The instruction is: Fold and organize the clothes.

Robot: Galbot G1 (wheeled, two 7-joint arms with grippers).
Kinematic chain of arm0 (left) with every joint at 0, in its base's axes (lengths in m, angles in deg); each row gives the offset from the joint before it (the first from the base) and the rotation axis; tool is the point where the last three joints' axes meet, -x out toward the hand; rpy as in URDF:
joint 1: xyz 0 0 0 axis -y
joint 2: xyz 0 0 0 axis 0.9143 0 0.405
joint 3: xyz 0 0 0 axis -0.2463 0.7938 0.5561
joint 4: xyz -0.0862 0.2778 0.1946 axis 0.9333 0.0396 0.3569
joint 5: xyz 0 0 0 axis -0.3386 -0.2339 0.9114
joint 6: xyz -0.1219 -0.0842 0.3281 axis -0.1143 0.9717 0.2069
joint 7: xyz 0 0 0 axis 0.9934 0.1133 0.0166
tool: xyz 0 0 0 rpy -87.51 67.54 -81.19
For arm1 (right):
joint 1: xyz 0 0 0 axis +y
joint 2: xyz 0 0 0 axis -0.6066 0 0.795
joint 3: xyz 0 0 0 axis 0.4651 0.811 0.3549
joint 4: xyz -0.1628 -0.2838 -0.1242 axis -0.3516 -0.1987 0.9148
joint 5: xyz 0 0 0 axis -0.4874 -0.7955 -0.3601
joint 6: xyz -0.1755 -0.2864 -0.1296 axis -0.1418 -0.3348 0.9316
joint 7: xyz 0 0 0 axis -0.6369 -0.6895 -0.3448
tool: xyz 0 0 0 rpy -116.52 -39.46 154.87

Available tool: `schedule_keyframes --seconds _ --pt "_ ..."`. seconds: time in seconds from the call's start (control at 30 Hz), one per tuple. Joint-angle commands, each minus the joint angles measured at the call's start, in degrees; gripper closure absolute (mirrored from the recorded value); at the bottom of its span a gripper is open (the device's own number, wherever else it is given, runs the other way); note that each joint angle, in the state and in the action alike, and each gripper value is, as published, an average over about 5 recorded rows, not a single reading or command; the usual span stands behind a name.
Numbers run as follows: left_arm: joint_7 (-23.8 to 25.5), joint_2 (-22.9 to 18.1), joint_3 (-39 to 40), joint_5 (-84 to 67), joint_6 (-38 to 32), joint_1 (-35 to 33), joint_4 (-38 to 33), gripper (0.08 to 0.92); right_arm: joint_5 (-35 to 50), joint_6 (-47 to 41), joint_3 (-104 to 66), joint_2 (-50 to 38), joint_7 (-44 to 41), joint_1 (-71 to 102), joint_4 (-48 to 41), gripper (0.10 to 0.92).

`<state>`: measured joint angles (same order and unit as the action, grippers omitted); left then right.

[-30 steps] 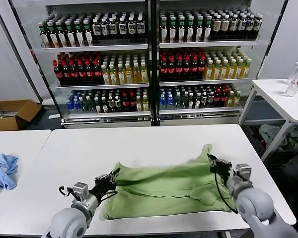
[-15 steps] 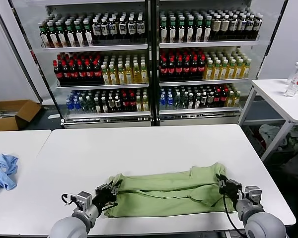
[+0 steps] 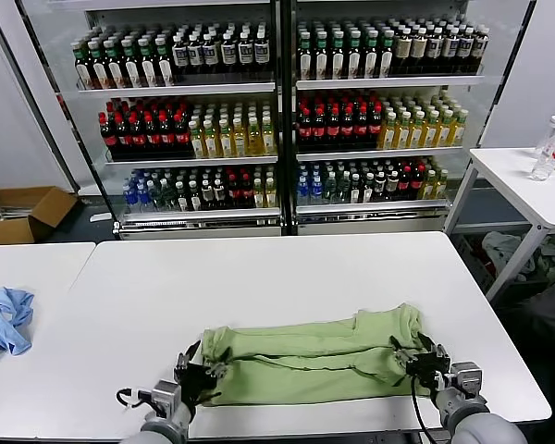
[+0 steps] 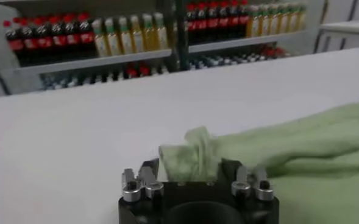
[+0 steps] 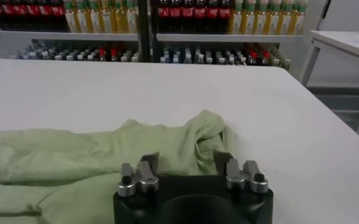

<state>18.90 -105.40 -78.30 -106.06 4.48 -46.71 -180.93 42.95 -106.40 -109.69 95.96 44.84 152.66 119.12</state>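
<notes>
No text, brand, number or sign is showing legibly anywhere. The bottles (image 3: pixel 231 139) are sitting in the glass-door drinks fridge (image 3: pixel 279 111) behind the counter (image 3: pixel 287 277), and their labels are coming through only as bands of red, yellow, white and blue, with no lettering to make out. The green T-shirt (image 3: pixel 305 356) is lying with plain fabric showing, its print hidden.

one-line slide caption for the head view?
Left hand and right hand release opposite ends of the green T-shirt folded on the white table.
</notes>
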Motion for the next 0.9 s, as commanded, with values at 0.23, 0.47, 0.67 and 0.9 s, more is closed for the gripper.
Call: schedule_keyframes --seconds 0.23,0.47,0.67,0.9 --pt "-0.4 -6.4 -0.9 -5.0 6.2 -3.8 -0.4 0.374 -1.7 1.2 -0.5 1.1 1.0 1.1 1.5 0.203" --pt "3.7 -3.1 -7.9 -20.2 6.8 -4.8 -2.5 0.581 -1.4 1.3 -0.9 0.9 1.0 0.8 1.9 0.203" --pt "3.8 4.5 -22.8 -26.0 5.7 -3.1 -2.4 0.755 -0.3 1.4 -0.9 -0.1 1.2 -0.5 2.2 0.203" --pt "3.7 13.2 -41.7 -30.0 5.0 -2.7 -2.3 0.898 -0.7 1.9 0.3 -0.1 0.6 -2.4 2.7 0.203"
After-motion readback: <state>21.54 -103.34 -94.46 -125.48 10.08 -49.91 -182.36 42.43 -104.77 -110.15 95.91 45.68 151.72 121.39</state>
